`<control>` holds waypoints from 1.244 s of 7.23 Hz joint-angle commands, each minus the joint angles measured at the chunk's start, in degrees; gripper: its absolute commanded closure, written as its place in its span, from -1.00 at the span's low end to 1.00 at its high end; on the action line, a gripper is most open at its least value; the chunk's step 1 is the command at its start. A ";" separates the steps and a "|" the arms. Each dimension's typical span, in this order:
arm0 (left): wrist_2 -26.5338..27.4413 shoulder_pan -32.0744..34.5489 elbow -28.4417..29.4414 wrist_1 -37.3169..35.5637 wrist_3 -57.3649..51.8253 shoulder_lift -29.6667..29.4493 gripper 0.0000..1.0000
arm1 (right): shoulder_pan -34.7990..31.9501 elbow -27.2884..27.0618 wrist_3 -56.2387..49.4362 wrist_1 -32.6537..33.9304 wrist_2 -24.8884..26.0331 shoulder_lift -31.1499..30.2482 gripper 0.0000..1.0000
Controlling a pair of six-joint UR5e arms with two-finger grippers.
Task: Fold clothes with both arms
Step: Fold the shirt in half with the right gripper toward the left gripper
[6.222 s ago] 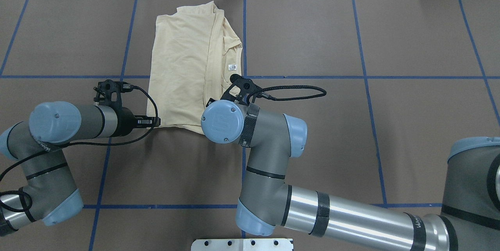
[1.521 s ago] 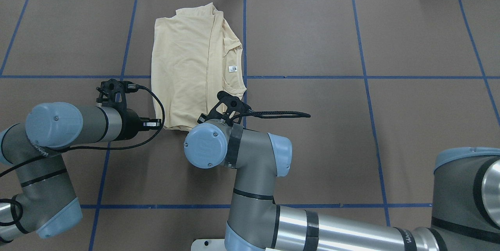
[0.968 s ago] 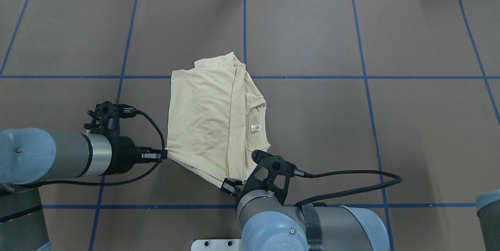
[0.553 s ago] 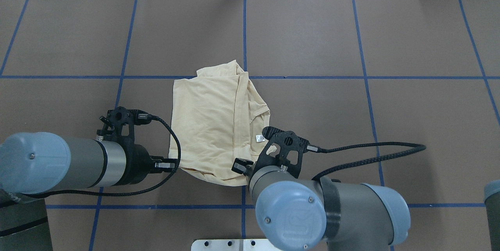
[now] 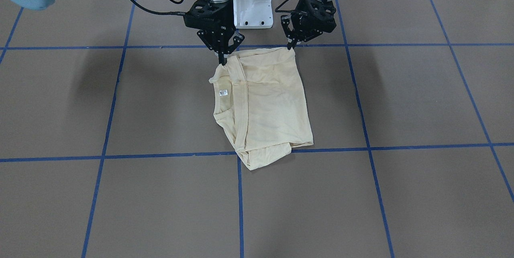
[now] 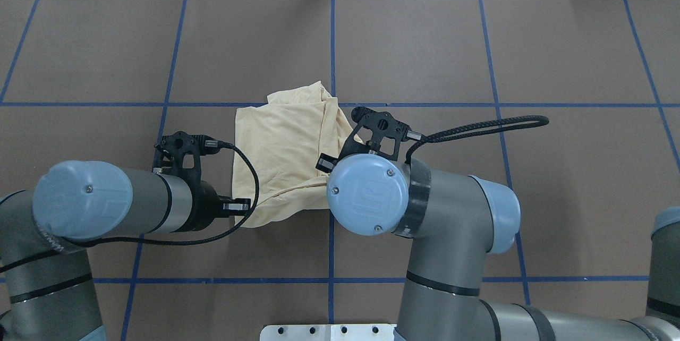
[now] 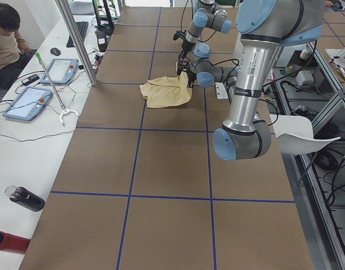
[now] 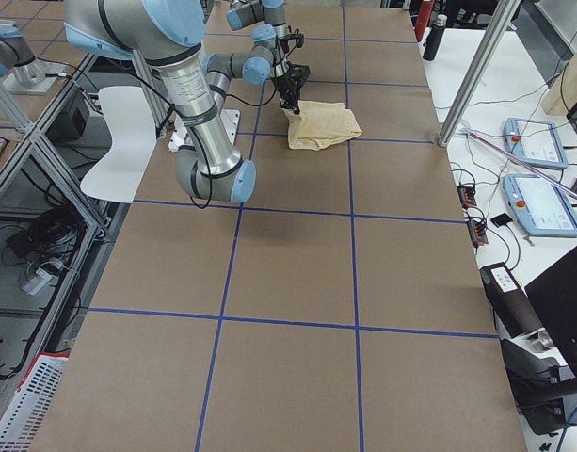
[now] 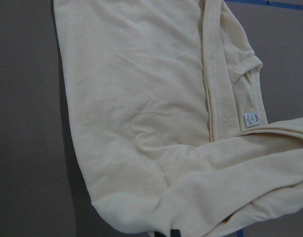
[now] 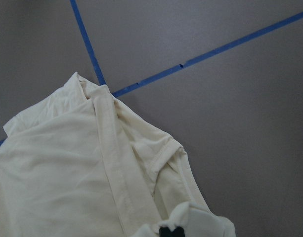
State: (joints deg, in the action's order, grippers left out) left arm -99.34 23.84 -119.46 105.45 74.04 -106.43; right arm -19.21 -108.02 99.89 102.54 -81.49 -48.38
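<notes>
The pale cream-yellow shirt [image 5: 269, 101] lies folded on the brown table, its print hidden and its white neck label [image 5: 223, 93] showing. My left gripper [image 5: 290, 46] is shut on the shirt's near corner on my left. My right gripper [image 5: 222, 62] is shut on the near corner by the collar and holds it raised. In the overhead view the shirt [image 6: 281, 139] has its near edge lifted and doubled over. There my left gripper [image 6: 245, 206] pinches it, and my right gripper's tips are hidden under its wrist. Both wrist views show the cloth [image 9: 141, 98] [image 10: 57, 173] close below.
Blue tape lines [image 5: 239, 193] cross the brown table. The white pedestal base [image 5: 251, 5] stands just behind the grippers. An operator [image 7: 6, 34], tablets [image 7: 27, 104] and a dark bottle [image 7: 23, 198] are at a side bench beyond the far table edge.
The shirt was dragged toward the robot. Since then my right gripper has carried its corner away from the robot over the shirt. My left gripper moved slightly the same way.
</notes>
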 commanded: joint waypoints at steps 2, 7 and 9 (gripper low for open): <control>0.20 8.65 11.76 -0.07 -7.56 -7.99 1.00 | -5.73 18.13 -0.92 -9.26 -0.60 7.74 1.00; 0.11 20.01 32.24 3.42 -22.07 -19.34 1.00 | -10.48 32.05 -3.47 -14.73 -4.19 13.90 1.00; -0.41 20.72 33.86 11.42 -27.60 -18.38 -1.00 | -13.72 33.75 -8.11 -16.32 -9.52 14.80 -1.00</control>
State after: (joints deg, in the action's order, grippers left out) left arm -99.43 43.96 -86.62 112.97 50.36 -125.05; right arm -30.58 -75.37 94.18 86.86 -87.01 -34.43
